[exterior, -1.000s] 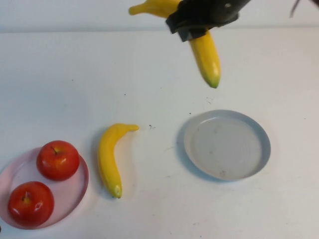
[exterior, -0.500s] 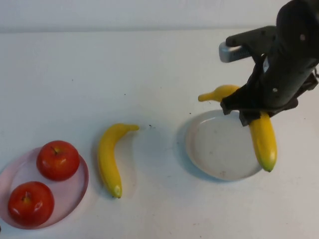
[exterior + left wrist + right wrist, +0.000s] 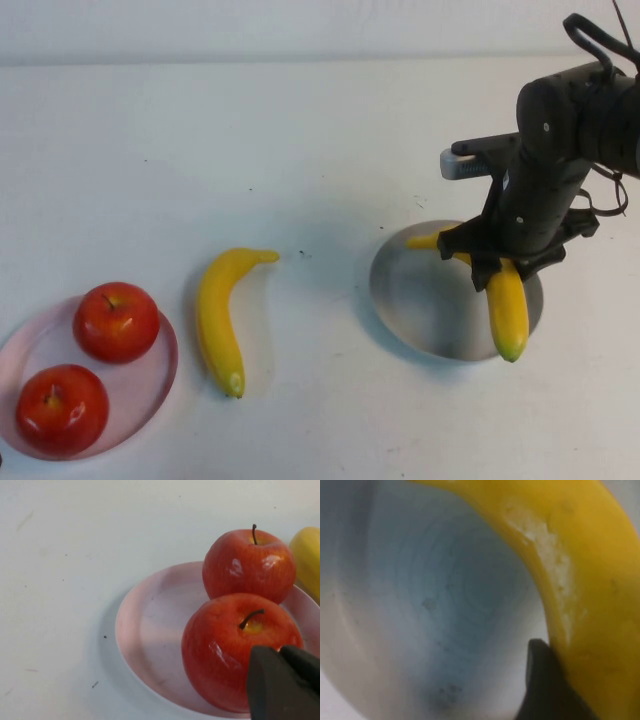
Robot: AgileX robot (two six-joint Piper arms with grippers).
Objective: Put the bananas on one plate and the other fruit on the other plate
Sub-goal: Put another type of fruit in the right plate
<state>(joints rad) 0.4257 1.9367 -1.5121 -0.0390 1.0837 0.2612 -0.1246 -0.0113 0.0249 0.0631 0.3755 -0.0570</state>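
My right gripper (image 3: 510,266) is shut on a yellow banana (image 3: 507,312) and holds it low over the grey-blue plate (image 3: 415,300). The banana's green tip reaches past the plate's near rim. In the right wrist view the banana (image 3: 585,580) lies against one dark finger (image 3: 545,690) above the plate (image 3: 435,605). A second banana (image 3: 218,315) lies on the table left of centre. Two red apples (image 3: 116,320) (image 3: 62,408) sit on the pink plate (image 3: 163,375). My left gripper (image 3: 278,651) is shut and empty beside the nearer apple (image 3: 225,650).
The white tabletop runs to a pale wall at the back. The lying banana rests just right of the pink plate (image 3: 150,625), and its end shows as a yellow banana (image 3: 307,555) in the left wrist view.
My right arm has come down and toward the near right with the banana, from high at the back to low over the grey-blue plate. Everything else is unmoved.
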